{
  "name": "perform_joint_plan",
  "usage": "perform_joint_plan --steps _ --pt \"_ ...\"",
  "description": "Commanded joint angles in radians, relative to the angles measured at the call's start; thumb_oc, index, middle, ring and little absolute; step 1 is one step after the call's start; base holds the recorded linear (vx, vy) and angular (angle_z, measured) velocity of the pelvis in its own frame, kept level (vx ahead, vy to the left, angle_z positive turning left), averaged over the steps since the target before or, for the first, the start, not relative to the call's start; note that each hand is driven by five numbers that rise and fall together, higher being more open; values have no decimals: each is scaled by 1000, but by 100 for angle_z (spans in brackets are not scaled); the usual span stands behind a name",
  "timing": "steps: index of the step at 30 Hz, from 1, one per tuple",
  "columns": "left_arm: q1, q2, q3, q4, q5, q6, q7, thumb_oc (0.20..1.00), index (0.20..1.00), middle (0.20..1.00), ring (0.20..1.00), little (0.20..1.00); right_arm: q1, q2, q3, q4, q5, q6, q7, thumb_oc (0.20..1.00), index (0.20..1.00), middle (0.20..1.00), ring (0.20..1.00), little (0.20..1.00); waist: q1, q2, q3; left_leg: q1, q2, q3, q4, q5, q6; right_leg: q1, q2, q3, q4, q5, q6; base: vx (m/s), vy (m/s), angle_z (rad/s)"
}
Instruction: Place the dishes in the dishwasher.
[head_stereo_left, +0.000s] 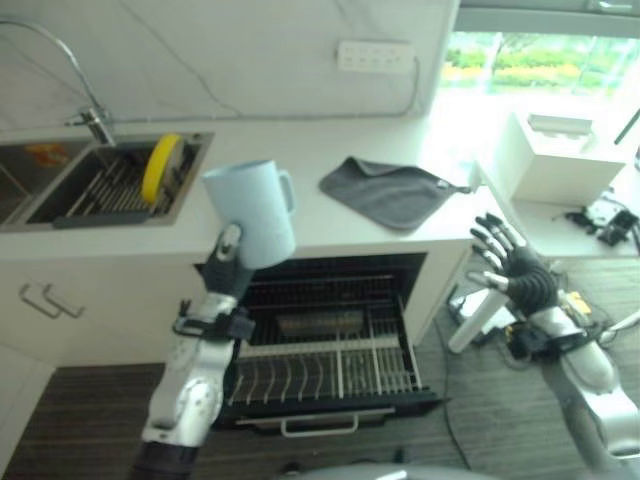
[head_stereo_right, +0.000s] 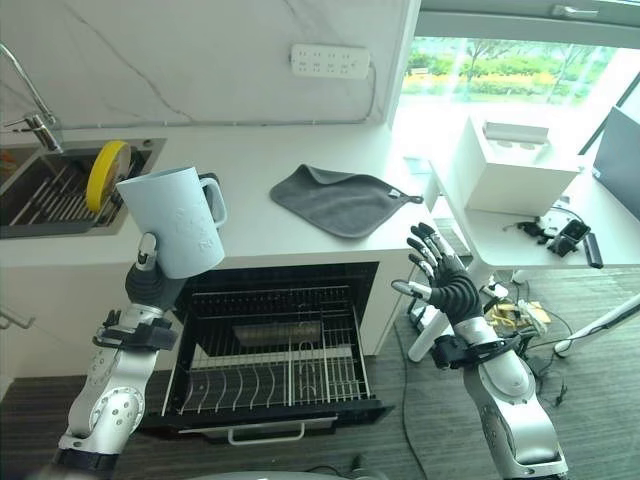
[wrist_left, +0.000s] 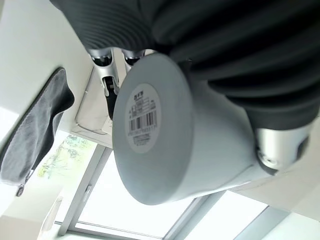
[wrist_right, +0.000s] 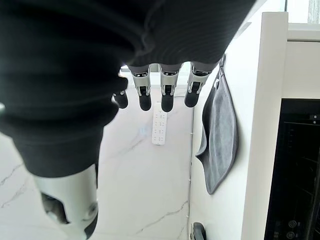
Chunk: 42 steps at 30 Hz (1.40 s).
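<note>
The left robot hand (wrist_left: 280, 145) grips a pale blue cup (wrist_left: 170, 135), with its dark ribbed cover wrapped against the cup's side. The cup's round base faces the camera and carries a white barcode sticker (wrist_left: 142, 115). Two silver fingers (wrist_left: 102, 67) with dark tips extend past the cup's edge. Beyond the cup, a grey cloth (wrist_left: 40, 130) lies on the white desk (wrist_left: 30, 60). A window (wrist_left: 120, 200) with green foliage outside shows behind.

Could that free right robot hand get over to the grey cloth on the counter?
Probably yes. The right robot hand is open, holds nothing and hangs beside the counter end; nothing stands between it and the grey cloth.
</note>
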Motion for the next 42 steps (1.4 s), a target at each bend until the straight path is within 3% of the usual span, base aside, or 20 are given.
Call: perform_joint_plan --steps 1,9,10,12,24,25,29,42 --pt "-121 53 -18 -29 223 -81 111 200 200 200 200 200 -106 12 8 -55 104 14 -1 1000 1000 1000 1000 1000 12 -12 -22 -15 40 -66 1 -17 -12 2 -64 -12 7 22 65 6 -62 0" --pt "-252 57 -138 97 476 -98 326 200 200 200 200 200 -256 -6 123 -36 124 38 -32 1000 1000 1000 1000 1000 16 -4 -29 0 56 -62 1 -19 -24 20 -59 -20 7 8 59 -2 -9 1" --pt "-261 55 -145 115 506 -98 381 200 200 200 200 200 -271 -7 135 -33 126 41 -32 1000 1000 1000 1000 1000 16 -5 -32 2 58 -62 1 -20 -25 21 -58 -18 7 6 58 0 0 0" --pt "-279 48 -145 148 640 -174 613 200 200 200 200 200 -302 -4 153 -29 130 53 -42 1000 1000 1000 1000 1000 18 -10 -37 2 60 -65 1 -20 -26 24 -54 -14 7 3 54 0 0 0" --pt "-380 16 -203 236 986 -143 994 200 200 200 200 200 -450 46 248 -26 145 125 -128 1000 1000 1000 1000 1000 23 -39 -49 12 74 -60 1 -16 -34 35 -44 4 7 4 45 -2 -7 1" --pt "-410 18 -241 275 995 -143 1064 200 200 200 200 200 -486 52 300 4 125 119 -165 1000 1000 1000 1000 1000 20 -40 -48 17 73 -54 1 -19 -33 37 -43 8 7 4 46 0 0 0" --pt "-463 13 -300 304 1085 -105 1186 200 200 200 200 200 -536 39 331 9 150 135 -206 1000 1000 1000 1000 1000 14 -41 -47 17 76 -50 1 -19 -32 33 -44 5 7 9 48 -6 -11 -6" --pt "-464 -18 -373 371 1159 -122 1168 200 200 200 200 200 -669 79 356 66 152 189 -230 1000 1000 1000 1000 1000 40 -51 -52 12 75 -55 1 -26 -29 36 -44 -5 7 4 44 -5 -8 0"
